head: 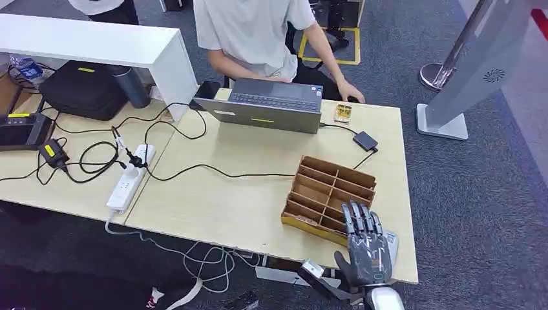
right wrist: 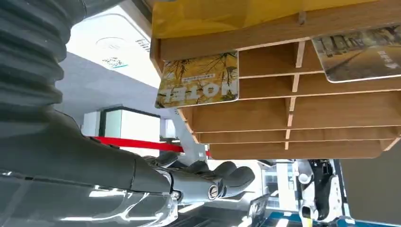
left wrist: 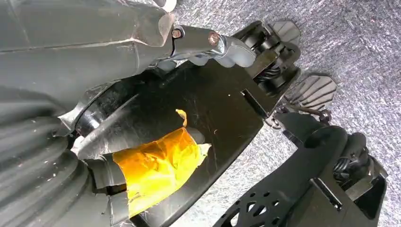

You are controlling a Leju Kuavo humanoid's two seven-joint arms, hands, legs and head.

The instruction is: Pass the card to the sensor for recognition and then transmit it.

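A wooden card organizer (head: pixel 329 197) stands on the table's near right part. In the right wrist view a yellow card printed HOTEL (right wrist: pixel 198 79) leans in one of the organizer's (right wrist: pixel 293 127) slots, and a second card (right wrist: pixel 359 52) in another. My right hand (head: pixel 365 248) hovers at the organizer's near right corner with its fingers spread and nothing in them; its fingers (right wrist: pixel 222 177) lie apart from the cards. A small black sensor (head: pixel 365 140) on a cable lies beyond the organizer. My left hand (left wrist: pixel 208 42) hangs by my side, thumb straight, holding nothing.
A person sits behind a grey laptop (head: pixel 271 103), one hand by a yellow card (head: pixel 342 113) on the table. A white flat item (head: pixel 391 241) lies by my right hand. A power strip (head: pixel 129 177) and cables lie to the left. A grey stand (head: pixel 465 71) rises at the right.
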